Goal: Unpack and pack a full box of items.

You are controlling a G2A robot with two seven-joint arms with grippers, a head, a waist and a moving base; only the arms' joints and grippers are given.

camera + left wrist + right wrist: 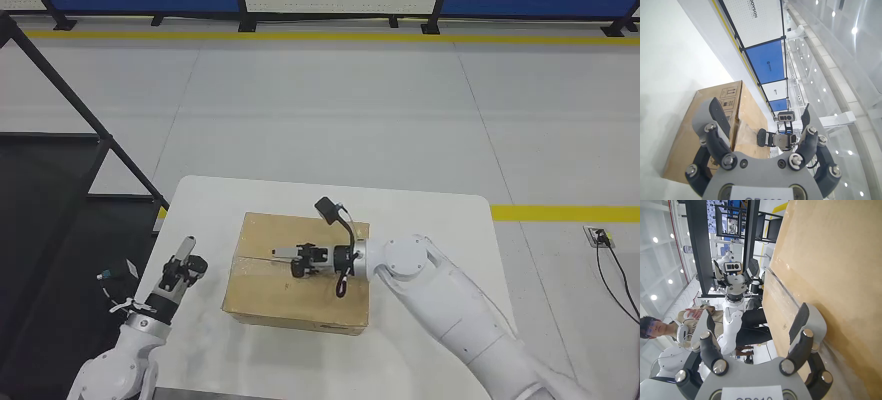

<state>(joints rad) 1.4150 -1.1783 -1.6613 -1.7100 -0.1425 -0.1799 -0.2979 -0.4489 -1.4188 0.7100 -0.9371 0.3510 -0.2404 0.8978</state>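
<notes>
Hovering over the counter (pixel 200 210), your left claw (pixel 190 255) hangs spread wide and empty, just beside the cardboard box (pixel 290 295). That box sits shut at mid-counter, tape along its top seam (pixel 783 289). Over that lid your right claw (pixel 293 258) is parted too, gripping nothing, 1 finger (pixel 806 321) lying against the cardboard by the seam.

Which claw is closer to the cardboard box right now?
Right. The right claw is over the top of the box; the left claw hangs beside it, apart.
</notes>
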